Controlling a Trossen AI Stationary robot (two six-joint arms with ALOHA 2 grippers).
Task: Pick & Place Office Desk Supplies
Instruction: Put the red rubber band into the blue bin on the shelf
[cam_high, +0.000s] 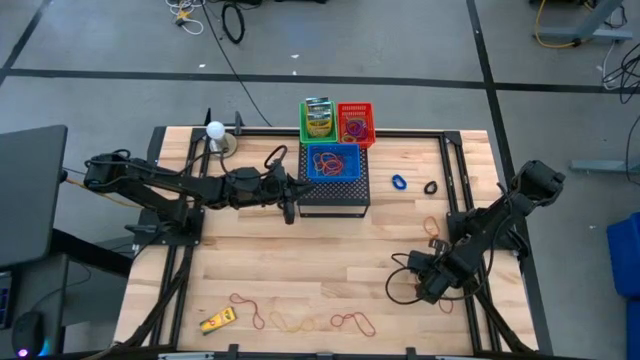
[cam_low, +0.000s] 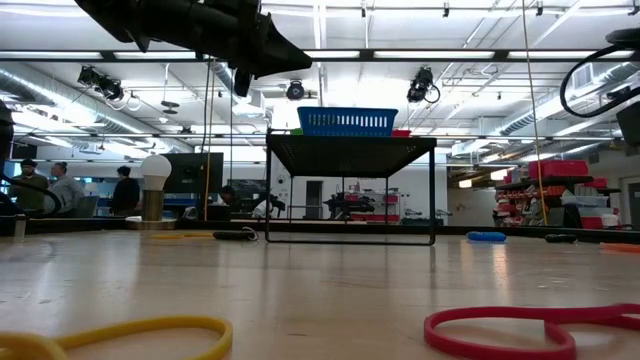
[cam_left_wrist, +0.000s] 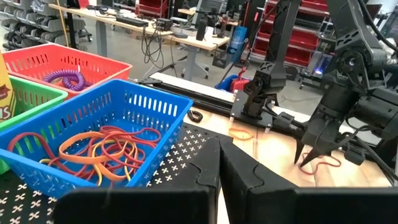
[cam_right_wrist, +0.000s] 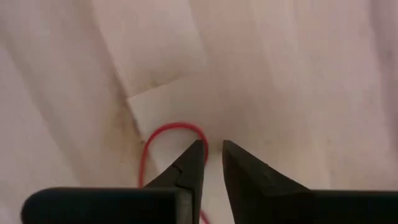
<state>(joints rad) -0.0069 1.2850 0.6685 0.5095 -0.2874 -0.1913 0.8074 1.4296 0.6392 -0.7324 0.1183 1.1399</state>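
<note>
We see the right gripper (cam_right_wrist: 212, 155) low over the wooden table (cam_high: 300, 260), on its right side near the front. Its two fingers stand a little apart, with a narrow gap between the tips, and nothing is held between them. A thin red rubber band (cam_right_wrist: 163, 137) lies on the wood just at the tip of one finger; we cannot tell if the finger touches it.

The left gripper (cam_left_wrist: 219, 149) hovers beside the blue basket (cam_high: 332, 162), above the edge of the black mesh box (cam_high: 335, 197). Its fingers are pressed together and hold nothing.

The blue basket stands on top of the black mesh box and contains several red and orange rubber bands (cam_left_wrist: 99, 149). Behind it are a green basket (cam_high: 316, 122) and a red basket (cam_high: 356, 122); the red one holds a purple coiled ring (cam_left_wrist: 65, 79).

More rubber bands (cam_high: 300, 320) lie along the front edge of the table, with a small yellow item (cam_high: 217, 320) to their left. A blue ring (cam_high: 399, 183) and a black ring (cam_high: 431, 187) lie to the right of the mesh box.
</note>
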